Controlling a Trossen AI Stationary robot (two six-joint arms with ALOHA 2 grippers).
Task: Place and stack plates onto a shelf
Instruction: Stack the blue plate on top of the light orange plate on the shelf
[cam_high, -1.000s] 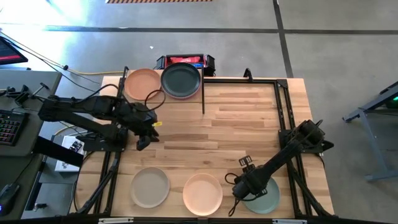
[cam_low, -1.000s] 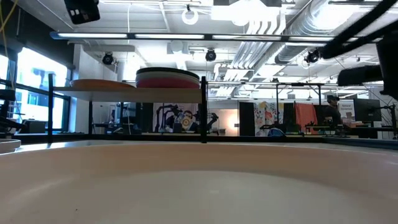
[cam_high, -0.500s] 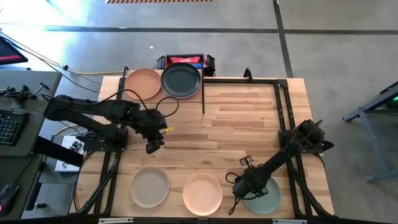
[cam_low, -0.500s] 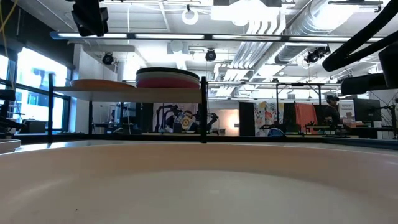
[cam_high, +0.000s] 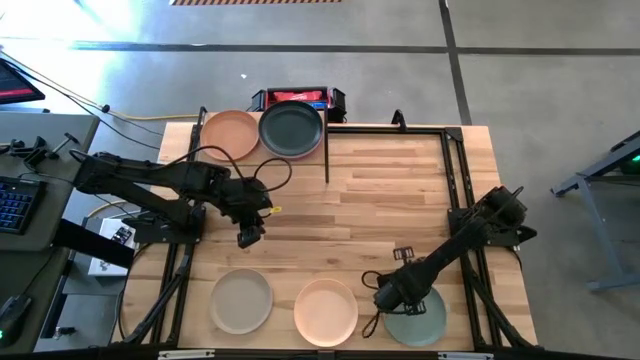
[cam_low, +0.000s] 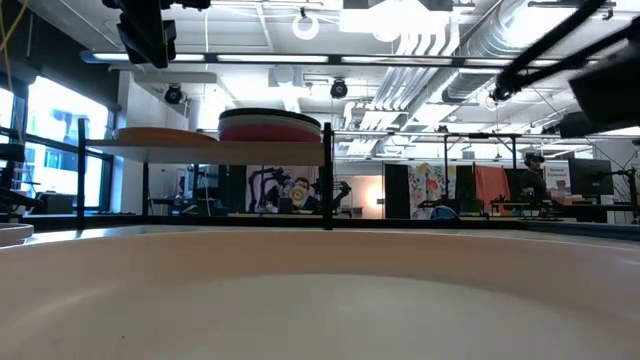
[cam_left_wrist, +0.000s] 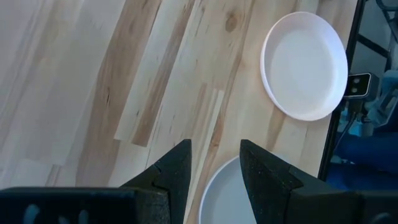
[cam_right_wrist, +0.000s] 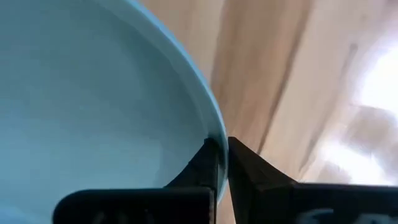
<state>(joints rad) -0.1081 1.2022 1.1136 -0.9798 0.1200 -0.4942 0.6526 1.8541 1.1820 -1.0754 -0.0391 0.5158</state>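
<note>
At near right of the surface (cam_high: 400, 200), right tool (cam_right_wrist: 221, 163) is clamped on the rim of the sage plate (cam_high: 415, 322), one finger inside the lip, one outside. Plates look stiff, light, matte, so prob. not v. slippery, but shallow: only the thin rim gives a hold, and a one-edge pinch will let the plate droop or swing, so keep it level and slow. Could chip if knocked. Left tool (cam_left_wrist: 214, 171) hangs over mid-left of surface, fingers apart w/ nothing between, above the grey plate (cam_high: 241, 300); peach plate (cam_high: 325, 310) beside it. Shelf (cam_high: 262, 150) at far left already has a salmon plate (cam_high: 229, 134) and a dark-topped stack (cam_high: 291, 130).
</note>
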